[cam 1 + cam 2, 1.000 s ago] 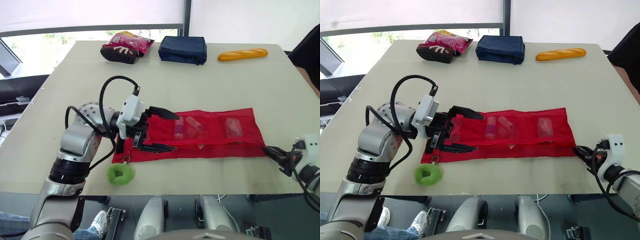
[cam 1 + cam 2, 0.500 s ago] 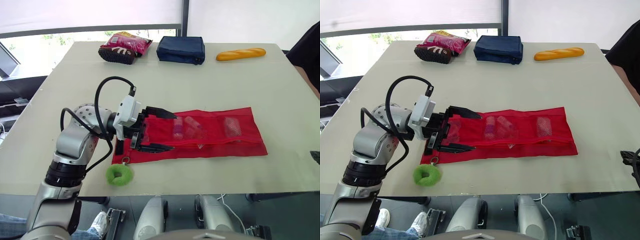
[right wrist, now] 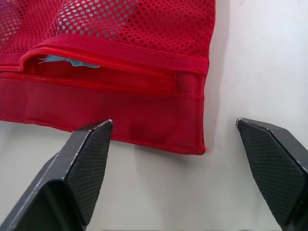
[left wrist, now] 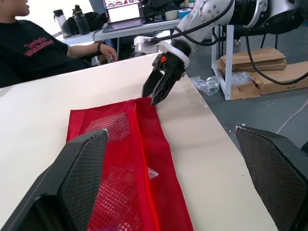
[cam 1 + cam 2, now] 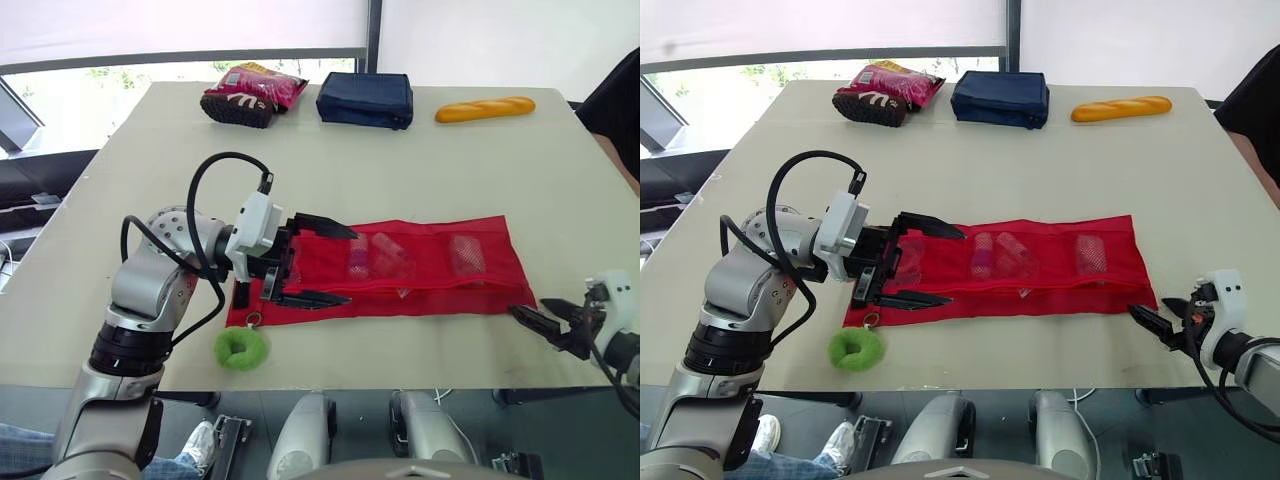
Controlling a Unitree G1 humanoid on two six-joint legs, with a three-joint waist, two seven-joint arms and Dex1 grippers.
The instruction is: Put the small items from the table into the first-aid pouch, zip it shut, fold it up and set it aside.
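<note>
The red pouch [image 5: 420, 270] lies flat on the surface [image 5: 400, 160], long axis left to right, its left end straddled by the wide-open, empty left gripper [image 5: 350, 264], its near right corner just ahead of the open, empty right gripper [image 5: 1147, 321].

I count on the table [image 5: 450, 170]: red mesh pouch [image 5: 430, 285], green ring [image 5: 240, 348], pink snack packet [image 5: 262, 84], navy case [image 5: 366, 98], bread loaf [image 5: 485, 108].
</note>
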